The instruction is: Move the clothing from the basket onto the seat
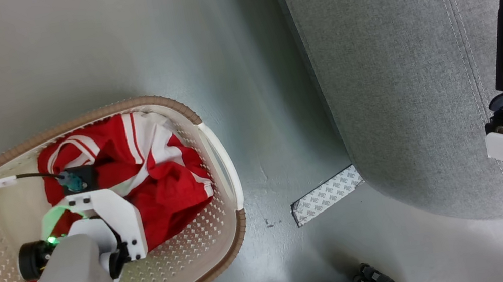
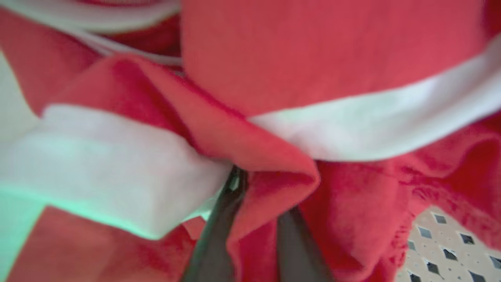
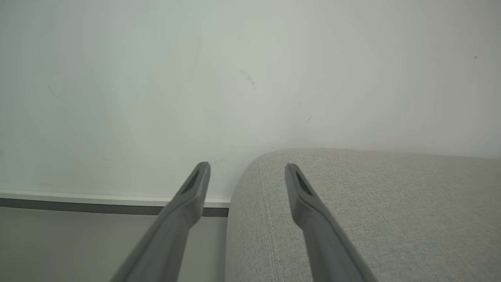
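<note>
Left tool [image 2: 263,196] down in the basket [image 1: 74,121] among the clothing [image 2: 313,58]
Its fingers pinch a red fold; right tool [image 3: 246,170] spread wide over the seat [image 3: 391,215] edge

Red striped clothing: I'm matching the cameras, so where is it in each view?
Head view: soft red white-striped clothing heaped in the oval cream perforated plastic basket, centre-left.
Left wrist view: across the frame, a fold pinched in the left gripper; basket wall lower right.
Right wrist view: faces the grey woven sofa.
Shared landmark: that perforated wall.
</note>
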You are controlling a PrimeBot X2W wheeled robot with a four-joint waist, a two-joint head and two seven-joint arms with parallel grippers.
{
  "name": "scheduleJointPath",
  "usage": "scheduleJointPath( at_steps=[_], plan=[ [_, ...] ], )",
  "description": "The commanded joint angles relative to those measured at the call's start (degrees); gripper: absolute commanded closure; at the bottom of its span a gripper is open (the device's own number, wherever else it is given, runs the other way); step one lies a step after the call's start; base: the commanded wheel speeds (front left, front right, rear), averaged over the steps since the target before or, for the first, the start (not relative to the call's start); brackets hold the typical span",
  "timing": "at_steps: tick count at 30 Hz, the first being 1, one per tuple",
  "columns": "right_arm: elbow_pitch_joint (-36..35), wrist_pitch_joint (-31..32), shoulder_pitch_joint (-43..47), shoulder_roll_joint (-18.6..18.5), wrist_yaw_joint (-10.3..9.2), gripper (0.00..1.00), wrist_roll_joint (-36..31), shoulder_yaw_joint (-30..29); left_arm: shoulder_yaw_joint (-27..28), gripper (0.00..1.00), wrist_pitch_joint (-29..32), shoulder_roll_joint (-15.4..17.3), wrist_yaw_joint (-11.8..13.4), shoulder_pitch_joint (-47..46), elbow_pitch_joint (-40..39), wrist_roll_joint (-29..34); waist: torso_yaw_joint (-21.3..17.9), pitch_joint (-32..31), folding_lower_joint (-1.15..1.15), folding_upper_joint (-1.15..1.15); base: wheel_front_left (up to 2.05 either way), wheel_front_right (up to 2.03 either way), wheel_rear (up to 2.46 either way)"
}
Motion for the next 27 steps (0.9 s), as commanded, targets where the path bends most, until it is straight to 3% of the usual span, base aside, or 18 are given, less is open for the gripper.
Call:
scheduleJointPath(
  at_steps=[1,13,27],
  plan=[
    [0.2,-0.2,-0.3,0.2,-0.12,0.0,-0.8,0.0,-0.1,1.0,-0.9,0.8,-0.2,-0.6,0.2,-1.0,0.0,-0.1,0.0,0.0,0.0,0.0,0.0],
    [1.9,-0.2,-2.1,0.5,-0.12,0.0,-1.0,0.9,0.4,1.0,-3.8,0.8,-1.3,1.6,0.2,-3.0,-0.7,-4.3,0.0,0.0,0.0,0.0,0.0],
    [4.6,-0.2,1.8,-3.4,-0.12,0.0,-3.1,-0.4,0.4,1.0,-11.9,-4.3,-4.7,9.4,0.1,-8.6,7.4,-22.8,0.0,0.0,0.0,0.0,0.0]
  ],
)
